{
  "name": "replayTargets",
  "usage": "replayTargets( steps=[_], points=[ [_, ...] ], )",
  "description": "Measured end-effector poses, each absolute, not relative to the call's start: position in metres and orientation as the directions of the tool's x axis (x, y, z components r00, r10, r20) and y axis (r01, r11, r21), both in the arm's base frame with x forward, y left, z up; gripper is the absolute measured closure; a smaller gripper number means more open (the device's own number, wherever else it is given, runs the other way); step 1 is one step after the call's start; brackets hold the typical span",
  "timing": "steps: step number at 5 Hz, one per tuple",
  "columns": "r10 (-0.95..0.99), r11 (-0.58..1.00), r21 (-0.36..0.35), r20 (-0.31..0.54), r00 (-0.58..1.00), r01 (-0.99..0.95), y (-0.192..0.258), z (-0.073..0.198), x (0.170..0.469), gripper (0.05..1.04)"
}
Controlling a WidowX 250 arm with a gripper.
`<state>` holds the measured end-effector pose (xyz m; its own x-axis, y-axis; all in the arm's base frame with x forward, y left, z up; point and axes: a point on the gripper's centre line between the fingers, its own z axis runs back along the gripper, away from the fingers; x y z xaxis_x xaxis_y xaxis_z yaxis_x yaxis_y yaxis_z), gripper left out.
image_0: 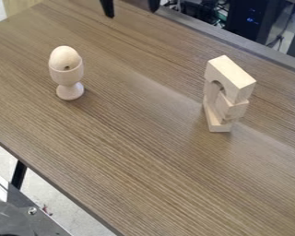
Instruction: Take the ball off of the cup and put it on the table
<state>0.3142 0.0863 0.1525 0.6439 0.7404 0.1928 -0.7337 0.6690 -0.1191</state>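
Observation:
At the top edge of the view, the black gripper [130,6] stands open, its two fingers apart with nothing between them. It is above and to the right of the cup, well away from it. A pale wooden ball [63,58], egg-like in shape with a small dark hole, rests in the top of the wooden cup [68,78]. The cup stands upright on its round foot at the left of the brown wood-grain table [131,138].
A stack of pale wooden blocks [227,94], including an arched one, stands on the right side of the table. The table's far edge runs along the upper right, with dark equipment and cables behind it. Its near edge crosses the lower left.

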Motion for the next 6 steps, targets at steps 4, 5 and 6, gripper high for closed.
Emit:
replayTargets(
  steps=[4,5,6],
  points=[
    [0.833,0.548,-0.002,0.096,0.545,-0.837,0.127,0.13,0.272,0.084],
    [0.838,0.542,-0.003,0.072,0.541,-0.84,0.134,0.12,0.262,0.084],
    [0.842,0.538,-0.006,0.057,0.537,-0.843,0.143,0.111,0.254,0.084]
  ],
)
